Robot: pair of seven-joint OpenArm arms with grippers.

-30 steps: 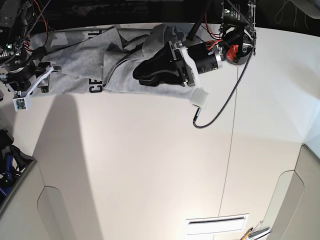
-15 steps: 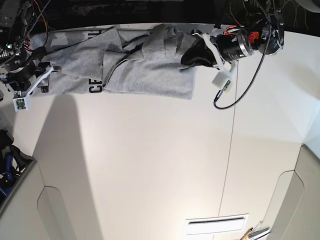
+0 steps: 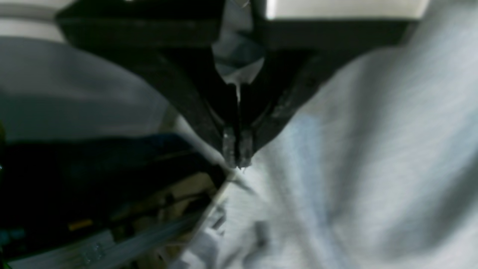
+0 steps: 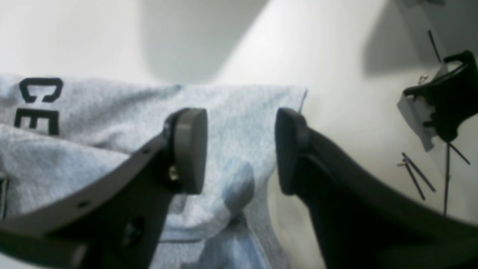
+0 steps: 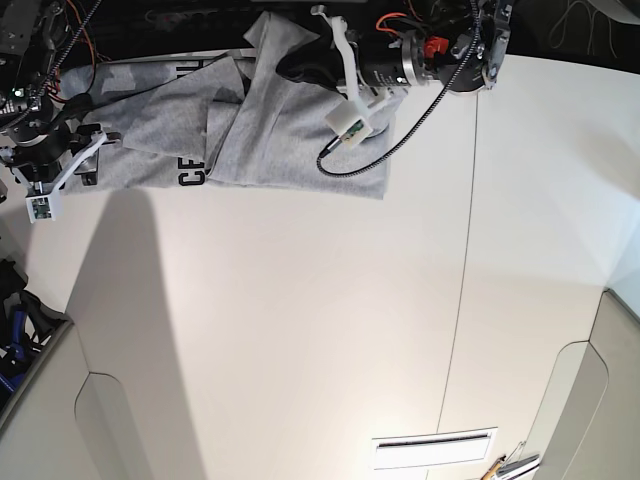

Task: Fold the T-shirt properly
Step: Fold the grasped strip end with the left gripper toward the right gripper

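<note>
One garment, the T-shirt (image 5: 270, 140), lay bunched along the far left of the worktop (image 5: 330, 330). To my judgement it was light, limp cotton that would sag and drag rather than hold any shape, so it was best taken by a hem, corner or shoulder seam, pinched through few layers.

On the left of the base view, the right hand (image 4: 239, 149) hung well above the shirt's near corner with its pads parted and nothing between them. Further right, the left hand (image 3: 237, 149) was clenched on a pinch of the T-shirt's far edge, lifted off the worktop.

Only the base view gave the whole crumpled layout. The right wrist view alone showed the open gap and the black lettering (image 4: 37, 104) clearly; the left wrist view, though blurred, alone showed cloth nipped between the tips.
</note>
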